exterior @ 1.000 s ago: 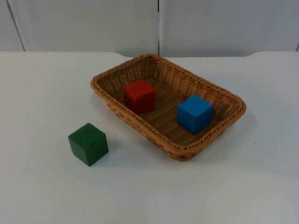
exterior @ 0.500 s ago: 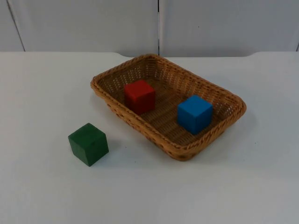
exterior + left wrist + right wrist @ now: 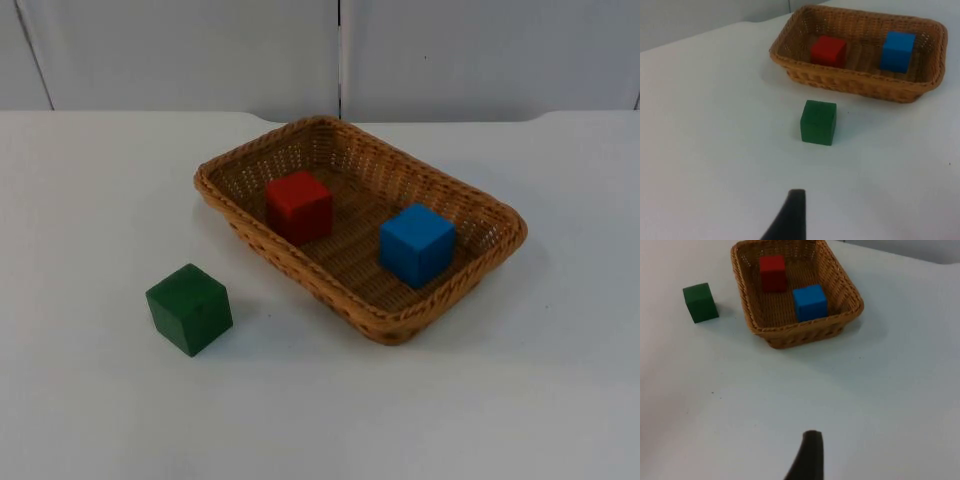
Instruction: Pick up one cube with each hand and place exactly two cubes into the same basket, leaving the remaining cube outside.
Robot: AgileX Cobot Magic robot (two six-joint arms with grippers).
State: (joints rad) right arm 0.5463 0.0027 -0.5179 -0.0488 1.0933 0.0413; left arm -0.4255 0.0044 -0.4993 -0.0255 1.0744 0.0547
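Two cubes in the basket, one out — nothing has moved over the last second.

From my seat the scene matches the earlier top views, so I judge the task done. One wicker basket (image 3: 505, 215) sits near the desk's (image 3: 90, 180) far edge, holding one red cube (image 3: 299, 206) and one blue cube (image 3: 417, 244), apart from each other. One green cube (image 3: 189, 309) stands outside, just beside the basket's long side, toward the near edge. Left claw (image 3: 790, 220) and right claw (image 3: 807, 460) both wait well back from the basket — I cannot tell their fingers' state.
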